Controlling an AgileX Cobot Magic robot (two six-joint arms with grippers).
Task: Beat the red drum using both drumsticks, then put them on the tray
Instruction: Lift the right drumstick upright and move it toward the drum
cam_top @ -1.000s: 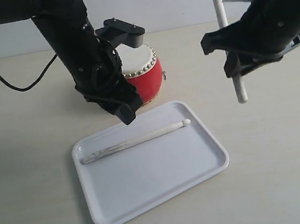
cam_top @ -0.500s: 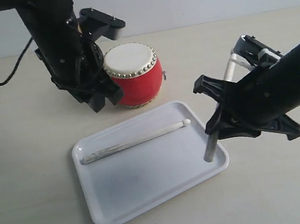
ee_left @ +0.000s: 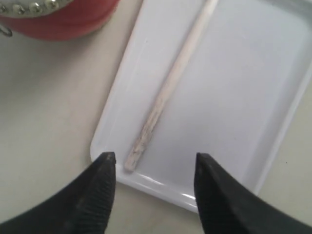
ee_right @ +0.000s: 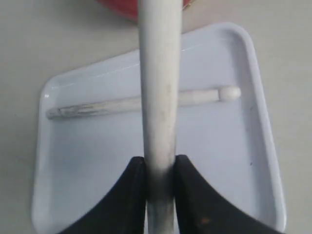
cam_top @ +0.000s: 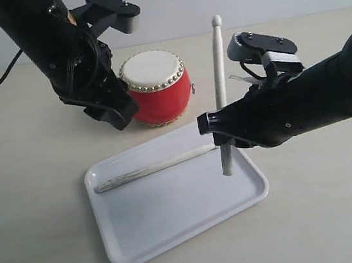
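Right gripper (ee_right: 160, 168) is clamping an upright stick (cam_top: 220, 67) over the tray (cam_top: 175, 222); left gripper (ee_left: 155, 158), jaws apart, is hovering beside the tray.

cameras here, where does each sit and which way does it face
Exterior view: off the arms, angled down at the tray, red drum and both arms.
Left wrist view: on the left arm, looking past the open left gripper at the lying drumstick.
Right wrist view: on the right arm, looking past the right gripper, shut on the held drumstick.
Shared: both wrist views show the lying drumstick on the tray.
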